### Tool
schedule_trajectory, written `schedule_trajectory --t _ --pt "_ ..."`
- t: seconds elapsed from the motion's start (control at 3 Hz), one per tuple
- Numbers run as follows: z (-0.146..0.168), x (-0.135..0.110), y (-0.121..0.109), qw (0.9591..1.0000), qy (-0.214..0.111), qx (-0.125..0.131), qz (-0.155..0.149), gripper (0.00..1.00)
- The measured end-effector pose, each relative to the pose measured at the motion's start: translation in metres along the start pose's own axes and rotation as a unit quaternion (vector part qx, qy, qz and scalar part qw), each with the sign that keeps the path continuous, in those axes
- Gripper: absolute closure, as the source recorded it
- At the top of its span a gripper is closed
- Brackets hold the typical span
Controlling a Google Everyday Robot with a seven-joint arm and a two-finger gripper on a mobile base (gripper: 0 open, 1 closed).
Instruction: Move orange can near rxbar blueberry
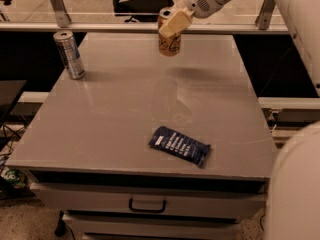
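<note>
Orange can (169, 45) at table's (120, 109) far edge, clasped by outstretched gripper (172, 22).

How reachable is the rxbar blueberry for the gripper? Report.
Likely yes: the gripper, holding the orange can at the far edge, has only bare table between it and the rxbar blueberry.

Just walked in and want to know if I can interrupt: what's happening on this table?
The robot's gripper has its jaws closed on the orange can at the far side of the grey table. The rxbar blueberry lies flat near the front edge, well apart from the can, so the move is not yet done. A silver can stands at the far left.
</note>
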State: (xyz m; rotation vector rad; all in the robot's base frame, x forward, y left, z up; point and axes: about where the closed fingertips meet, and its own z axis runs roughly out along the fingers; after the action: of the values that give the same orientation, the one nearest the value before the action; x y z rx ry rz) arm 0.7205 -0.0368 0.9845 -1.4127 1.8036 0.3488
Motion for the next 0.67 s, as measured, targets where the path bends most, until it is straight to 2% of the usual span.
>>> schedule_trajectory --t 0.33,0.67 --pt "-0.036 0.012 0.065 0.9978 -0.018 -0.033 -0.055 1.00" --pt "-0.052 0.024 0.105 0.9949 -0.018 -0.058 -0.081 1.00"
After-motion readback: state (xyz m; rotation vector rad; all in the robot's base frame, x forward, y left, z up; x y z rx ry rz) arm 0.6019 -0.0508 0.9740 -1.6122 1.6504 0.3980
